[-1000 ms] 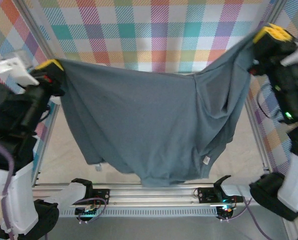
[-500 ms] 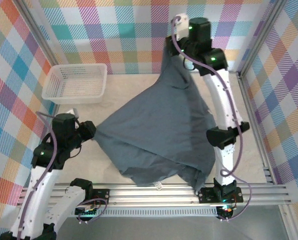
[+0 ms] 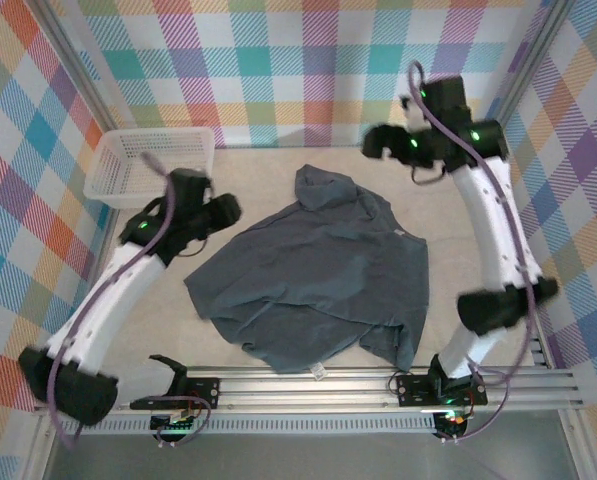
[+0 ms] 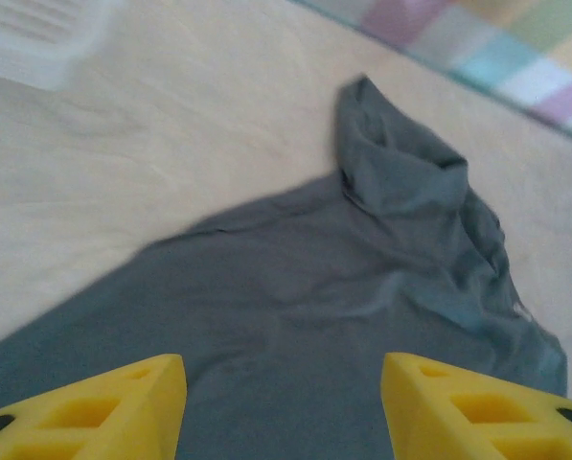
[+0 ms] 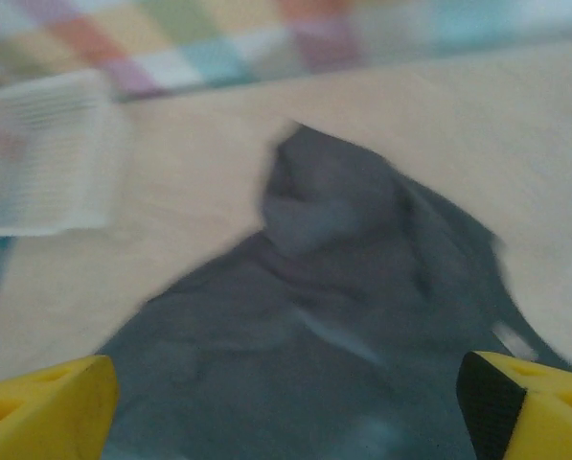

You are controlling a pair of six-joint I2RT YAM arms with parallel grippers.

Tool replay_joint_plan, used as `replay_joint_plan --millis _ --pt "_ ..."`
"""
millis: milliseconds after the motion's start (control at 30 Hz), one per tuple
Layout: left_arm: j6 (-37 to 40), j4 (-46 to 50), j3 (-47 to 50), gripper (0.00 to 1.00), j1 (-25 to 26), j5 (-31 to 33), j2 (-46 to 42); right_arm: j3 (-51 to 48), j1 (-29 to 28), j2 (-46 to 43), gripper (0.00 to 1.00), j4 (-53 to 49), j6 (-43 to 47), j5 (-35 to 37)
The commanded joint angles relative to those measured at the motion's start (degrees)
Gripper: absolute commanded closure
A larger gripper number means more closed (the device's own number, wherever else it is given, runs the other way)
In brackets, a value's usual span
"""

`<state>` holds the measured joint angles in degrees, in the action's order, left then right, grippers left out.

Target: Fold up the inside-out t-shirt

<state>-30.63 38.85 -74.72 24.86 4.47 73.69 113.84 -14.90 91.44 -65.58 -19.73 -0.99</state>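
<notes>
Now | inside-out t-shirt (image 3: pixel 318 280) lies crumpled on desk (image 3: pixel 458 200), hem at near edge, far end bunched | left hand (image 4: pixel 281 379) fingers apart, empty, over shirt's left side | right hand (image 5: pixel 286 379) wide apart, empty, above far side | white basket (image 3: pixel 148 165) far left | risk: folding over the bunched lump likely traps wrinkles, lopsided fold

the slate-grey t-shirt (image 4: pixel 362 287) is seen spread on the beige worktop (image 4: pixel 123 163), framed by parted yellow fingers (image 4: pixel 103 407).
</notes>
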Motion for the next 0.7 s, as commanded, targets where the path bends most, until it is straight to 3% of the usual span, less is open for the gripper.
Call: replay_joint_plan --millis 0,133,267,433,567,667 --pt "1.16 -4.58 -6.28 0.44 4.56 -0.65 9.28 -23.66 2.64 -14.10 0.08 -1.92 -13.52 7.77" --pt "1.84 -10.73 -11.37 0.44 7.28 -1.25 22.37 -48.87 6.41 -30.18 0.09 -1.70 -23.99 4.72" --pt "1.84 -14.49 -18.32 0.38 7.65 -4.88 34.68 -66.55 6.77 -37.34 0.07 -0.61 -31.99 -0.67" --pt "5.30 -13.91 -32.83 0.08 8.35 -8.07 49.40 -78.16 6.72 -35.08 0.00 8.99 -33.95 -6.89" --pt "4.36 -11.27 -44.82 0.07 8.84 -8.16 59.63 -80.52 6.72 -29.30 0.05 14.90 -32.76 -7.93" --pt "2.12 -9.01 -53.97 0.08 8.89 -5.97 66.84 -81.88 6.74 -24.53 0.24 20.54 -31.97 -8.27"
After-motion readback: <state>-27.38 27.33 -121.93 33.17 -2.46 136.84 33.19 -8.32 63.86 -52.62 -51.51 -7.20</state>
